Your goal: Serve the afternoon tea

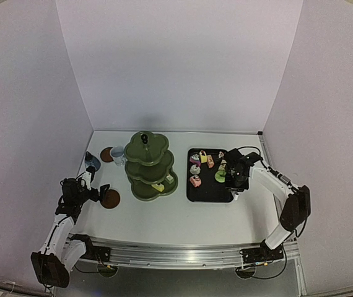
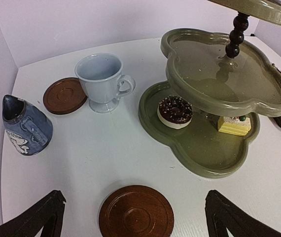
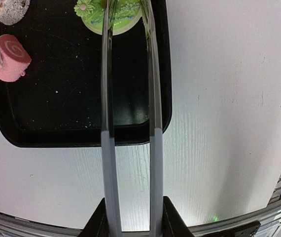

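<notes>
Straddling the small green cake with its flower topping, the two blades of the thin metal tongs pass either side of it. Their tips are cut off by the frame edge, so I cannot tell whether they pinch it. The right gripper is clenched on the tongs' handle end. The cake sits on the black rectangular tray, just right of the olive-green three-tier scalloped stand.

The left gripper is released, jaws spread wide and grasping nothing, above a brown round coaster left of the stand.

Risks, as judged:
- The blades are long and springy. A light squeeze could let the cake slide out mid-carry, and a hard one could crush or tip it.
- The pink swirl roll cake lies on the same tray and could be swept by a sideways swing.
- The stand's upper tiers overhang the lowest, so a high approach could knock a rim.

Views:
- The right wrist view gives blade-to-cake alignment but none of the stand.
- The left wrist view shows the chocolate doughnut cake and yellow square cake on the stand's lowest tier. Left of the stand it also shows the white footed mug, the small blue-grey pot and a second brown coaster.
- The top view alone shows both arms together.
</notes>
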{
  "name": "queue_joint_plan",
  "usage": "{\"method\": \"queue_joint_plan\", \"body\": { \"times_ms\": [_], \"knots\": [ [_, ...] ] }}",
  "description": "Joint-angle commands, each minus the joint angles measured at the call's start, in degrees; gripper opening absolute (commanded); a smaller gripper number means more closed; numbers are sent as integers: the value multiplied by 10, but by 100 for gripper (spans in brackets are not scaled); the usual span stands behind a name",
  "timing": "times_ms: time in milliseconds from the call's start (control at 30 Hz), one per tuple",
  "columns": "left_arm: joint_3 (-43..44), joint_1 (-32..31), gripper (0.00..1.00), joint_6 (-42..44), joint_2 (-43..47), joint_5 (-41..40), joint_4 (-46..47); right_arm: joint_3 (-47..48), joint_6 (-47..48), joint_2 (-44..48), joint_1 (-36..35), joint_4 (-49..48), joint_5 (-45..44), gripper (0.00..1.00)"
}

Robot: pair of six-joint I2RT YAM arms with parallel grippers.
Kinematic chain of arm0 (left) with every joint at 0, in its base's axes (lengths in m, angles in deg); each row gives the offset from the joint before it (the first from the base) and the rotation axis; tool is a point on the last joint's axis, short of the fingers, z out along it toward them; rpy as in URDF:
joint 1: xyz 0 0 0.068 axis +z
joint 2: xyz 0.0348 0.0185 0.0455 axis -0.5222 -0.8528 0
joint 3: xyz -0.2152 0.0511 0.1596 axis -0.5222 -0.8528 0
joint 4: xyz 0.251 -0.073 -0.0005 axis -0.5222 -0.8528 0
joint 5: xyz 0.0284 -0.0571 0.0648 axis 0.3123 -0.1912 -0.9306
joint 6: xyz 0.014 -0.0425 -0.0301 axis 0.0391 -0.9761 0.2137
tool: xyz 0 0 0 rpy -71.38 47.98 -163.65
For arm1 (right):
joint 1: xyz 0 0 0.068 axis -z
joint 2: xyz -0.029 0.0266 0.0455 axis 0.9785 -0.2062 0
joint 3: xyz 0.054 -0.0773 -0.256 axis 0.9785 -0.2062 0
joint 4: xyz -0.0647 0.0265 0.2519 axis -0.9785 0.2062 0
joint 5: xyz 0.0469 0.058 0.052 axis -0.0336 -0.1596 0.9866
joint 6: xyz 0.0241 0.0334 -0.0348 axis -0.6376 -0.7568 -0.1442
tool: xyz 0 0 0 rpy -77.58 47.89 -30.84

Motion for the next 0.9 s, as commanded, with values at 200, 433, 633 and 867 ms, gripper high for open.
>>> {"method": "queue_joint_plan", "body": {
  "times_ms": [200, 433, 633, 867],
  "knots": [
    [-4, 4, 100, 12, 7, 3, 12, 16, 6, -26, 3, -6, 31, 17],
    [-6, 4, 100, 12, 8, 3, 15, 8, 11, 7, 3, -4, 37, 0],
    [-6, 4, 100, 13, 9, 3, 19, 1, 11, 45, 2, -4, 52, 0],
    [-4, 4, 100, 12, 8, 2, 18, -15, 5, 76, 0, -5, 51, 0]
  ]
}}
